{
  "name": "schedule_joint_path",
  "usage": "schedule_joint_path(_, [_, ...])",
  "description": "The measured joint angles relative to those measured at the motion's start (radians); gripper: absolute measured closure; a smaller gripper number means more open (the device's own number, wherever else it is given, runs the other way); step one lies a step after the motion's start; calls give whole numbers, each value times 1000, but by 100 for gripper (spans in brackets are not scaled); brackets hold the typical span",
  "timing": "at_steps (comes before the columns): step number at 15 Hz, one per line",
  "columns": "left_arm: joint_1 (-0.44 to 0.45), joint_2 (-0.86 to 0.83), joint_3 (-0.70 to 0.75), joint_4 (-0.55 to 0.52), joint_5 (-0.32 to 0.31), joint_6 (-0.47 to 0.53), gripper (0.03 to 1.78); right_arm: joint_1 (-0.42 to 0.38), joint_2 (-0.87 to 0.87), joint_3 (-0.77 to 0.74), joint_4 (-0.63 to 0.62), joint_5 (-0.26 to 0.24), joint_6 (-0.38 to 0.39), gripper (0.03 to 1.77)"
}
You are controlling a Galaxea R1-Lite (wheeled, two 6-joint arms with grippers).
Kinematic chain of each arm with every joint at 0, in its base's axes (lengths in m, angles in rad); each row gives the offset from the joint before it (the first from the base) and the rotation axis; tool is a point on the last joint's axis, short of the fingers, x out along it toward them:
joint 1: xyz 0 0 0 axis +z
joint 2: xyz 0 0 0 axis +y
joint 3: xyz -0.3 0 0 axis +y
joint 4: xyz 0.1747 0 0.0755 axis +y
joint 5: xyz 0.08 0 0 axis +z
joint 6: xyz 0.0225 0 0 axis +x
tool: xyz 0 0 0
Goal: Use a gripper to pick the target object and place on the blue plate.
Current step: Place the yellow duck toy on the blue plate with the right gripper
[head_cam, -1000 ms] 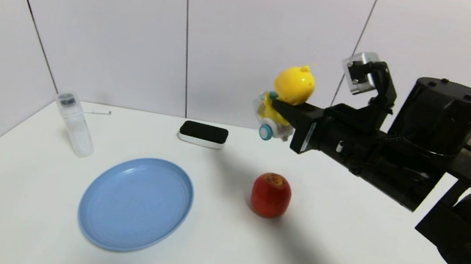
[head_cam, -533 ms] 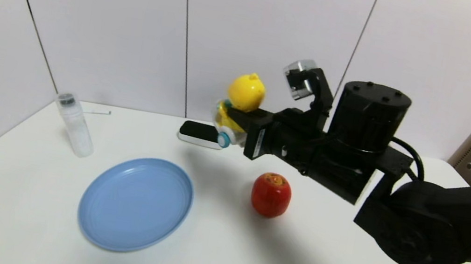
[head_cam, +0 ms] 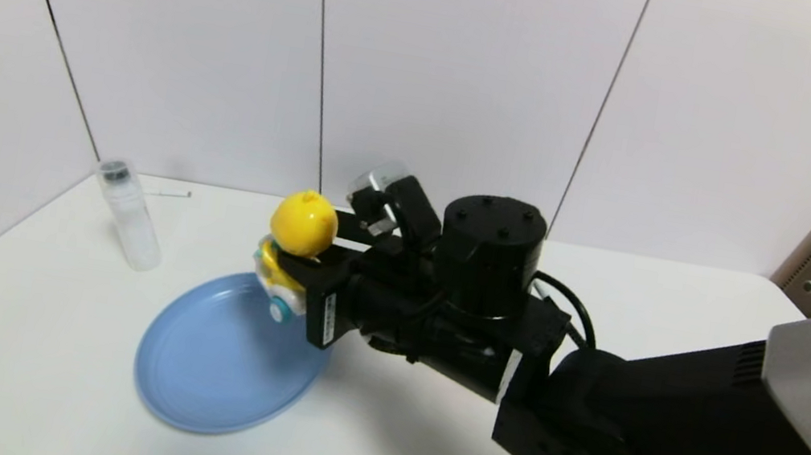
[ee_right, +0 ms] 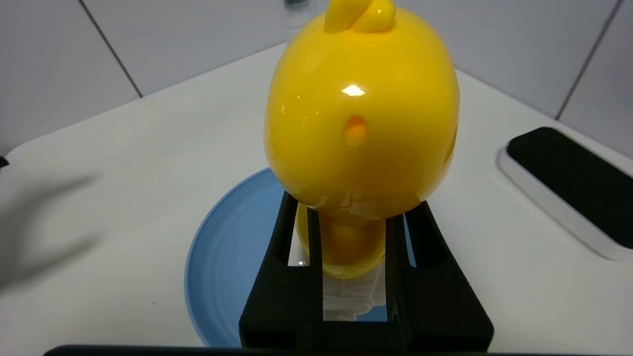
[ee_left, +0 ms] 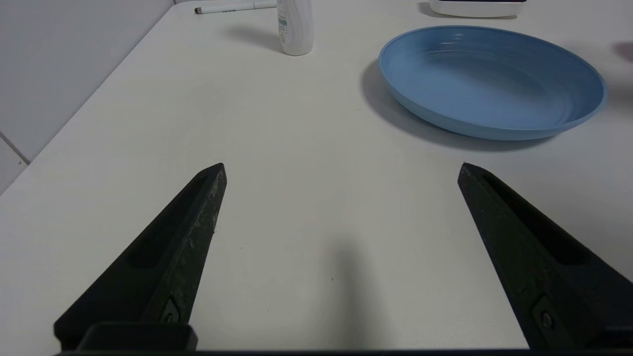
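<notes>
- While the toy duck hangs in the air, the white table [head_cam: 31, 331] lies beneath everything.
- The blue plate [head_cam: 211, 376] rests flat on it, under the duck.
- The right claw [ee_right: 353, 212], above the plate's far part, pinches the duck just below its head.
- The left claw [ee_left: 342, 165] is spread wide over the table, near the plate, with nothing between its fingers.
- A whitish bottle [head_cam: 130, 216] stands toward the far left.
- The toy duck [head_cam: 304, 224] is held yellow head up, off the plate.
- A black-topped white box [ee_right: 573, 188] sits beyond the plate.
- A slim white pen [ee_left: 235, 7] lies near the bottle.
</notes>
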Motion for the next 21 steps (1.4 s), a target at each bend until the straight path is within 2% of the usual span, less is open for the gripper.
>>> schedule_joint_path(8, [0, 0, 0, 0, 0, 0, 12, 75, 109, -24, -2, -1, -5, 145])
schedule_joint_path(21, [0, 0, 0, 0, 0, 0, 12, 77, 233, -112, -28, -1, -26, 145])
